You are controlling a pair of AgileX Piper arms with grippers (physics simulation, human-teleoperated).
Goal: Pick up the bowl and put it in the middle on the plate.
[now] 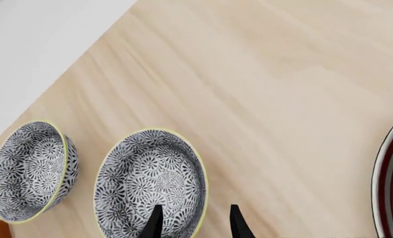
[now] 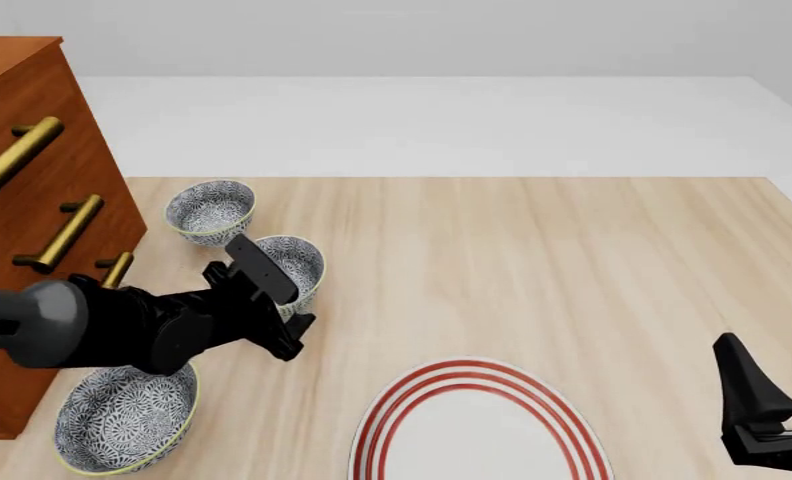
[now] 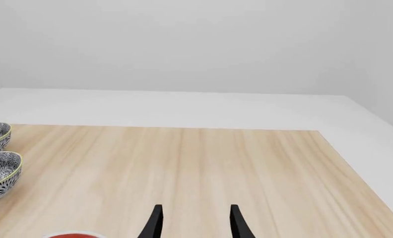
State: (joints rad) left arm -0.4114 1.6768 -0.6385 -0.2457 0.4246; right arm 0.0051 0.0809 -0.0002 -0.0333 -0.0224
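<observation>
Left gripper fingers apart, straddling the near rim of the bowl; not clamped; bowl on table at 10 o'clock from the plate, well apart; right gripper spread, holding nothing, at 3 o'clock.

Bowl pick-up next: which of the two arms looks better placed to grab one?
Left. The left gripper hangs open right over the rim of the middle bowl. The right gripper sits open far across the table, beyond the plate.
</observation>
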